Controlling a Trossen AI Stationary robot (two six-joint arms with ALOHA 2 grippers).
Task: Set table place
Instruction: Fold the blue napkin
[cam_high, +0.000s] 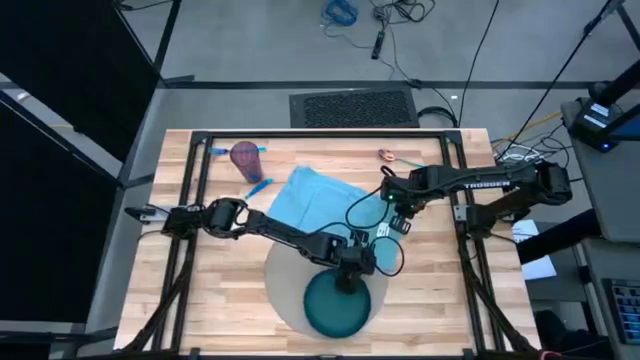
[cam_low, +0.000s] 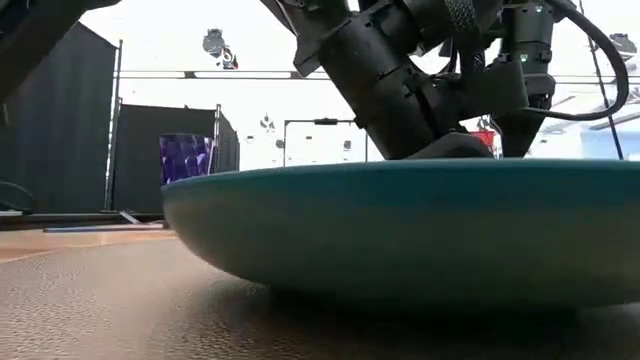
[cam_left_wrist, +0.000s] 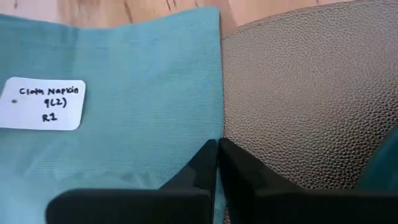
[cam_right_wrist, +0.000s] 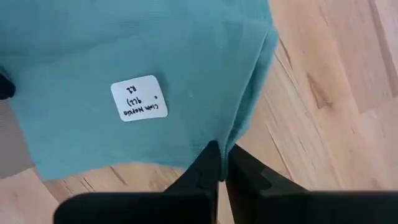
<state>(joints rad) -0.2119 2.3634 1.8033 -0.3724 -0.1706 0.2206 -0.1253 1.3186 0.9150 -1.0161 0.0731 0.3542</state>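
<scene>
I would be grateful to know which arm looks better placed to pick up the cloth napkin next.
Probably the right. Its end effector hangs over the napkin, shut at the napkin's edge in its wrist view. The left end effector sits at the napkin's edge, where it meets the placemat, shut.

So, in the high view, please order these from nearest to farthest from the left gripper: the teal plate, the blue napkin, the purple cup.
Measured from the left gripper, at the napkin's edge:
1. Blue napkin, right at its fingertips, mid-table.
2. Teal plate, a little farther, on the grey placemat.
3. Purple cup, far-left area of the table.
</scene>
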